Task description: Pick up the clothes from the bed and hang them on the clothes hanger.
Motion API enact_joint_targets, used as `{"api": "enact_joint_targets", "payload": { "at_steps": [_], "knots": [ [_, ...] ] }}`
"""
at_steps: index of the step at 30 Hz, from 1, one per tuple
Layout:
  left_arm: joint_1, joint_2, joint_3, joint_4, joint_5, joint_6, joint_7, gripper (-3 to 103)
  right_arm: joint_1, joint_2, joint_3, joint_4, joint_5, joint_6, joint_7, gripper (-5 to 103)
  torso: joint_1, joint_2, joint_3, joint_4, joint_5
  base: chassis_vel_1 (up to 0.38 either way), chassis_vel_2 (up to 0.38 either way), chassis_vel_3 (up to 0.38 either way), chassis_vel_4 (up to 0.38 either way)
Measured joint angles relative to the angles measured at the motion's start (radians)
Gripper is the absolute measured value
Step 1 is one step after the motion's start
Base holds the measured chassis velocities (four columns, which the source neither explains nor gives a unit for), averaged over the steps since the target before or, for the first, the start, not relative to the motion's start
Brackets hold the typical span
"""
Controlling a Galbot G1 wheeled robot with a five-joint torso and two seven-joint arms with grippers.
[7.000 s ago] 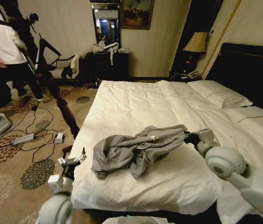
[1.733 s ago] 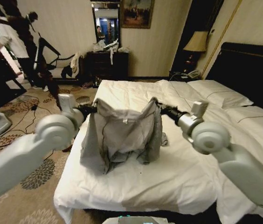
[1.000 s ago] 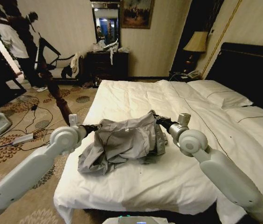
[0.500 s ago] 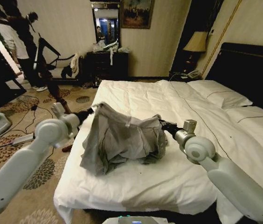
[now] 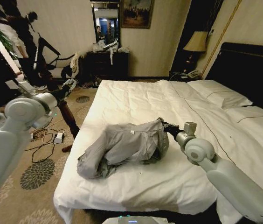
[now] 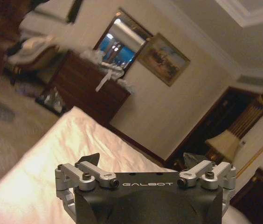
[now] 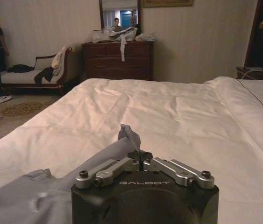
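The light grey clothes [image 5: 122,147] lie crumpled on the white duvet of the bed [image 5: 136,100], near its left side. My right gripper [image 5: 164,125] is at the heap's right end, shut on a fold of the grey cloth [image 7: 130,136]; the right wrist view shows its fingers [image 7: 122,164] closed on it. My left gripper [image 5: 68,85] is raised off the bed to the left, over the carpet. In the left wrist view this gripper [image 6: 141,158] is open with nothing in it. A black triangular clothes hanger [image 5: 49,46] hangs at the back left.
A brown slanted pole stand [image 5: 61,105] rises beside the bed's left edge. Cables and power strips [image 5: 43,135] lie on the patterned carpet. A dark dresser [image 5: 108,65] and a bench with garments [image 5: 71,65] stand against the far wall. The dark headboard [image 5: 248,70] is on the right.
My left gripper has let go of the clothes and swung out to the left, off the bed. The lifted cloth has dropped onto the duvet. My right gripper keeps its hold.
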Motion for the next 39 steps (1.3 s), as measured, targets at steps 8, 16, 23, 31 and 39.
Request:
{"api": "enact_joint_targets", "payload": {
  "at_steps": [8, 16, 23, 31, 39],
  "knots": [
    [-0.303, -0.005, 0.234, 0.131, 0.259, 0.135, -0.025, 100, -0.005, -0.004, 0.001, 0.028, 0.002, -0.001, 0.002, 0, 0.000, 0.000, 0.000, -0.0002, 0.0003, 0.000, 0.000, 0.000, 0.000],
    [-0.655, -0.163, 0.462, 0.381, 0.315, 0.163, -0.059, 100, -0.039, -0.022, 0.047, 0.056, 0.005, -0.002, 0.006, 0, 0.001, 0.000, 0.000, -0.0011, 0.0004, 0.000, 0.000, 0.000, 0.000],
    [-1.000, -0.231, 0.600, 0.525, 0.222, 0.371, -0.373, 100, -0.089, -0.045, 0.096, 0.078, -0.004, 0.000, 0.010, 0, 0.000, 0.000, 0.000, -0.0008, 0.0012, 0.000, 0.000, 0.000, 0.000],
    [-1.054, -0.115, 0.657, 0.713, 0.243, 0.382, -0.264, 100, -0.105, -0.043, 0.099, 0.095, -0.018, 0.000, 0.020, 0, 0.000, 0.000, 0.000, 0.0000, -0.0003, 0.000, 0.000, 0.000, 0.000],
    [-0.950, -0.111, 0.610, 0.797, 0.256, 0.380, -0.190, 100, -0.115, -0.061, 0.107, 0.112, -0.015, 0.000, 0.030, 0, 0.000, 0.000, 0.000, -0.0008, 0.0001, 0.000, 0.000, 0.000, 0.000]
  ]
}}
